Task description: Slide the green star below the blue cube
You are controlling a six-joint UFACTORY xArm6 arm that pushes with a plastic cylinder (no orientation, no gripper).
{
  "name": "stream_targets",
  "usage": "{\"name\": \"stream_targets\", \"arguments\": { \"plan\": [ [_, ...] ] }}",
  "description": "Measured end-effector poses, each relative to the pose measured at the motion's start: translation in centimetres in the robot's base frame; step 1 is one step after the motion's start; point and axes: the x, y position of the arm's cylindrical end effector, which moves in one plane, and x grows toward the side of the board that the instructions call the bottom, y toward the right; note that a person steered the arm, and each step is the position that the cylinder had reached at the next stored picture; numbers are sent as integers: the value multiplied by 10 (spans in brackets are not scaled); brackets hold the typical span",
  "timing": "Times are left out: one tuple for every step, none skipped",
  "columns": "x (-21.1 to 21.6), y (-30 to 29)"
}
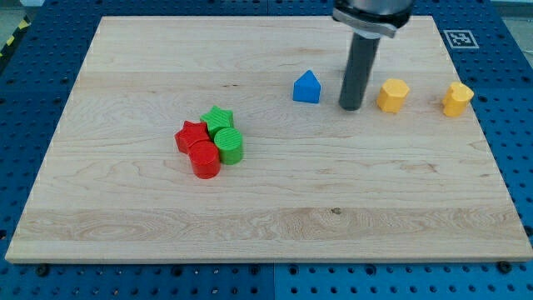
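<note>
No claw was fitted; the tip [351,107] stood between a blue block [307,87] and a yellow block [392,96], well apart from the clustered green star [217,119] on the desk [400,192].

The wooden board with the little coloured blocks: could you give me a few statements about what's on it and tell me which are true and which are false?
1. My tip stands between the blue block and a yellow block. True.
2. The green star already sits below the blue block. False: it lies far off toward the view's left, in a cluster.
3. The green star is packed together with a green cylinder, a red star and a red cylinder. True.
4. There are three yellow blocks. False: only two, the second near the board's right edge.
5. My tip is pressing against the green star. False: it is well apart from it, over by the blue block.
</note>
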Motion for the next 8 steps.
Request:
{"name": "stream_targets", "arguments": {
  "plan": [
    [0, 48],
    [0, 76],
    [1, 50],
    [10, -10],
    [11, -80],
    [11, -161],
    [11, -234],
    [18, -261]
  ]
}}
